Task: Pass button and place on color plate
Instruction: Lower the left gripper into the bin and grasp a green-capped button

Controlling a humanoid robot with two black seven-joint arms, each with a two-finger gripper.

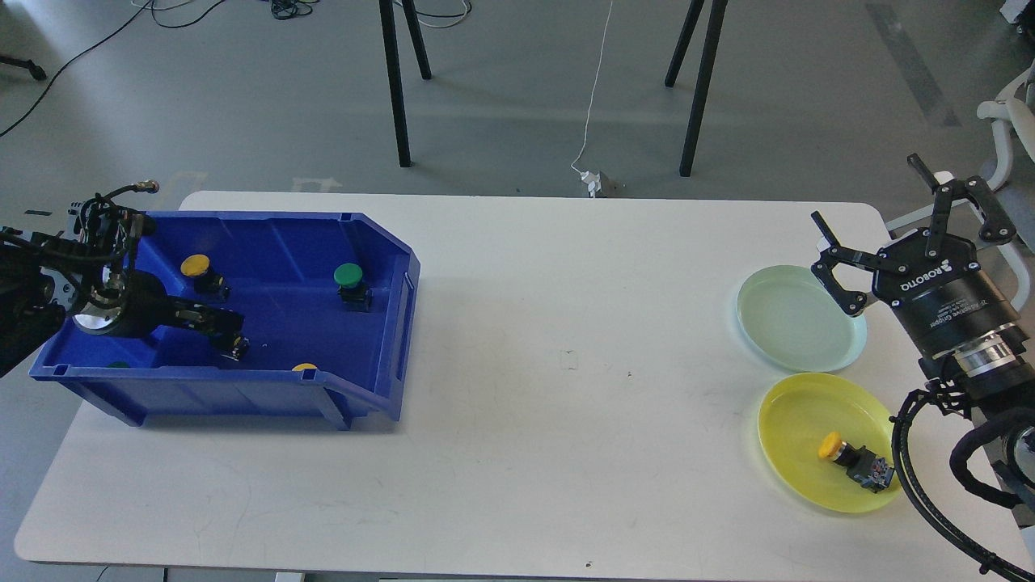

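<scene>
A blue bin [380, 242] at the left holds several buttons: a yellow one [196, 265], a green one [348, 275], and a yellow [305, 367] and a green [119, 364] edge behind the front wall. My left gripper [218, 322] is low inside the bin, over a button whose black body [236, 347] shows; its fingers are too dark to tell apart. A yellow button [831, 445] lies on the yellow plate [800, 408]. The pale green plate [776, 315] is bare. My right gripper [863, 187] is open and empty, above the green plate's right side.
The white table [566, 323] spans the view between the bin and the plates. Black stand legs [394, 81] and a white cable [594, 89] are on the floor behind. A white chair [1007, 162] stands at the far right.
</scene>
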